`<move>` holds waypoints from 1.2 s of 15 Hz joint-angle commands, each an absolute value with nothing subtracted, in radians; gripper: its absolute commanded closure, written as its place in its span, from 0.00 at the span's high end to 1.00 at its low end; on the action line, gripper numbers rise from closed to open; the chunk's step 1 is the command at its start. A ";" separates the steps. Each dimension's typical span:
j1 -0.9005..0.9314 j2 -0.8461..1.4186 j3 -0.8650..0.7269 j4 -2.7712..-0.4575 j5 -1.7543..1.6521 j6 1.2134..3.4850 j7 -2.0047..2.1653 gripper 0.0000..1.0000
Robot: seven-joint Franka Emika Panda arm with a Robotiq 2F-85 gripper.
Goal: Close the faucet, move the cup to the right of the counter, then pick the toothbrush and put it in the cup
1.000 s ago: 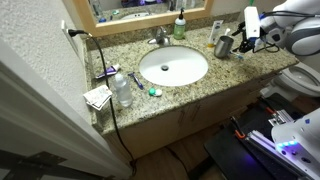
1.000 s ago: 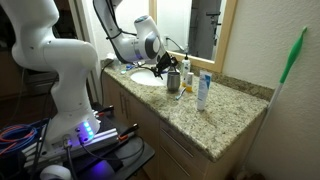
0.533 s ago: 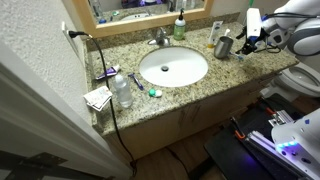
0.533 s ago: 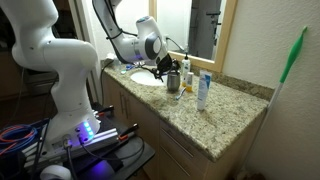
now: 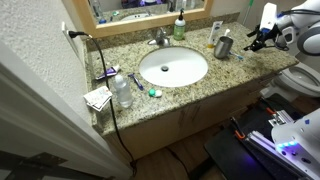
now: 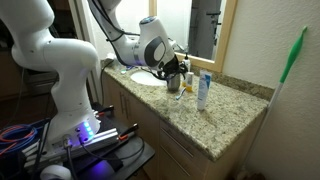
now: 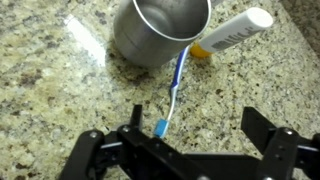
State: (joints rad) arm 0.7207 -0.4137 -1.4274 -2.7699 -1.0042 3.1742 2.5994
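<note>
Hovering above the 3 o'clock end of the counter [image 7: 50, 90], the gripper [image 7: 192, 118] has its fingers spread wide apart and nothing between them but air. No contact with any item shows.

Wrist view:
- cup [image 7: 160, 30], dark grey metal, open mouth toward the camera, at 12 o'clock from the gripper.
- toothbrush [image 7: 175, 90], thin and blue with a paler middle, lies on the speckled granite. It runs from the cup's 5 o'clock edge down toward 6 o'clock.
- Its lower end sits between the fingers, nearer the 9 o'clock one. Whether the upper end touches the cup cannot be told.
- white tube [image 7: 235, 27] at 2 o'clock, just beside the cup, with something orange at its near end.

Exterior views:
- Cup stands at 3 o'clock of the sink basin [image 5: 173, 68], with the gripper farther out at 3 o'clock and apart from the cup.
- faucet [image 5: 160, 38] at 12 o'clock of the basin; its handle position is too small to read.
- green soap bottle [image 5: 180, 27] just beside the faucet at 1 o'clock.
- clear water bottle [image 5: 123, 92] at 8 o'clock of the basin, well apart from the cup.
</note>
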 commanded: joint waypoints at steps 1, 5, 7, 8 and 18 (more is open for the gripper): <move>0.953 -0.602 -1.644 -2.752 -0.898 3.056 2.514 1.00; 1.082 -0.728 -1.798 -2.673 -0.619 2.981 2.361 1.00; 1.108 -0.718 -1.810 -2.632 -0.433 2.972 2.300 1.00; 1.085 -0.657 -1.771 -2.695 -0.346 3.031 2.195 1.00; 1.303 -0.541 -1.881 -2.602 0.098 3.028 2.013 1.00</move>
